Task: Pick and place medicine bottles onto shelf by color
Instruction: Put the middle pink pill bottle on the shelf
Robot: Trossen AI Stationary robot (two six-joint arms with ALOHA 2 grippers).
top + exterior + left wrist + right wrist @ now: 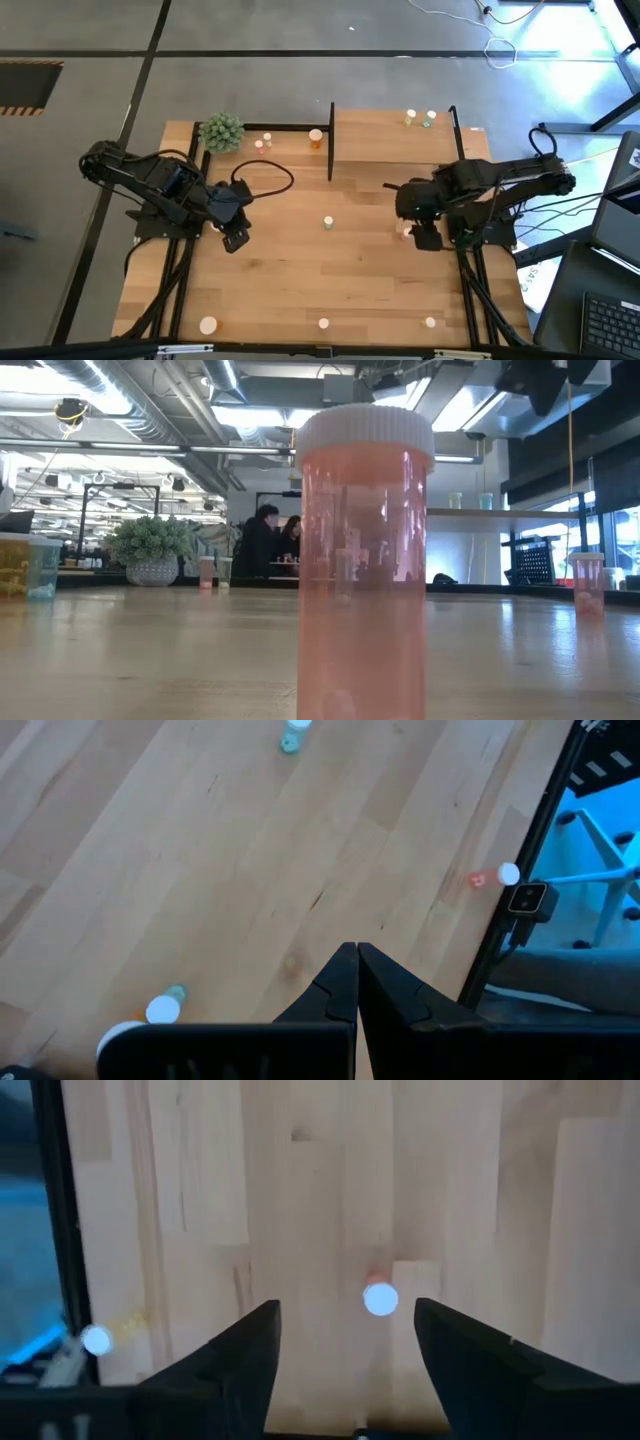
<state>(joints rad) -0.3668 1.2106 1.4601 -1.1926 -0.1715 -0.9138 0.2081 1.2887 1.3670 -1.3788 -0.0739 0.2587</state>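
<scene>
The table (350, 280) is made of pale wood, and long planks with fine grain lines are seen across it; a soft shine is given back from its smooth top in the low view. The shelf (390, 140) is made of the same light wood and is framed by thin black metal posts. The near bottle (365, 560) is made of clear pink-red plastic that looks glossy, and it is closed with a white cap with small ridges. The right gripper (345, 1345) and the left gripper (357, 985) are made of dark matt material. The plant ball (221, 131) looks fuzzy and green.
</scene>
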